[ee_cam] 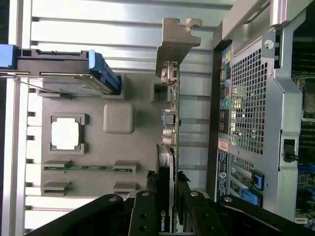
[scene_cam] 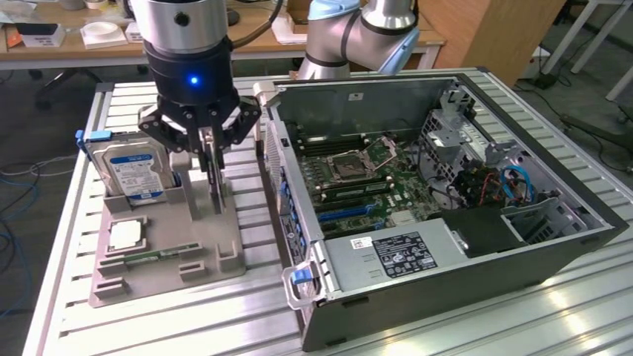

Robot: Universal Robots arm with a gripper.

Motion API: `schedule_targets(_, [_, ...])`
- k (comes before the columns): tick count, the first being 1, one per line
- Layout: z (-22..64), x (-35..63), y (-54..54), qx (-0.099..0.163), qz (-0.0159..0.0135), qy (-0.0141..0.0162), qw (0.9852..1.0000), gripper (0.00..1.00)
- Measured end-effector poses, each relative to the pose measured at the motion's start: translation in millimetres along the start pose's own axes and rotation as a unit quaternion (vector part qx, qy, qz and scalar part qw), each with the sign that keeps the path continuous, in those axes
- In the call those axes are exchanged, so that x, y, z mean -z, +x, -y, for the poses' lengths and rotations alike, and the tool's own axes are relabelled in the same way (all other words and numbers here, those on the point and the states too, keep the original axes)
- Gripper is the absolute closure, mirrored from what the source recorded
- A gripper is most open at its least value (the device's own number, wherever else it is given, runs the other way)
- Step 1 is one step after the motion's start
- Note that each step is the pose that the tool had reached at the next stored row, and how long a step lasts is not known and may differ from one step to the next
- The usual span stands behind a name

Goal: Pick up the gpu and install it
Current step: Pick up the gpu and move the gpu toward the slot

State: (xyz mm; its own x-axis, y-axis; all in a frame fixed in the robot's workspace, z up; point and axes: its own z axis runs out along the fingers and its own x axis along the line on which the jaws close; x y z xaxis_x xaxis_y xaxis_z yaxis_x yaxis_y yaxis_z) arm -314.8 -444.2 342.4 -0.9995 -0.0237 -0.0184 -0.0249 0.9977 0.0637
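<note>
The gpu (scene_cam: 215,189) stands on edge in the grey holder tray (scene_cam: 198,245), a thin green card seen edge-on. My gripper (scene_cam: 207,159) hangs straight over it, with its black fingers pressed against both faces of the card. In the wrist view the gpu (ee_cam: 173,128) runs as a narrow line from my gripper (ee_cam: 170,196) to its silver end bracket (ee_cam: 176,42). Whether the card has left its slot in the tray I cannot tell.
The tray also holds a blue-labelled hard drive (scene_cam: 133,167), a square processor chip (scene_cam: 127,235) and a memory stick (scene_cam: 148,256). The open computer case (scene_cam: 445,185) lies to the exterior view's right of the tray, its motherboard (scene_cam: 356,178) exposed. Both rest on a slatted aluminium table (scene_cam: 494,326).
</note>
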Motion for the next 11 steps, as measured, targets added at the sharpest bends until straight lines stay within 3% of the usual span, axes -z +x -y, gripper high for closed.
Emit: schedule_targets(11, [-0.2, 2.7, 0.0, 0.0, 0.0001, -0.0001, 1.0, 0.74])
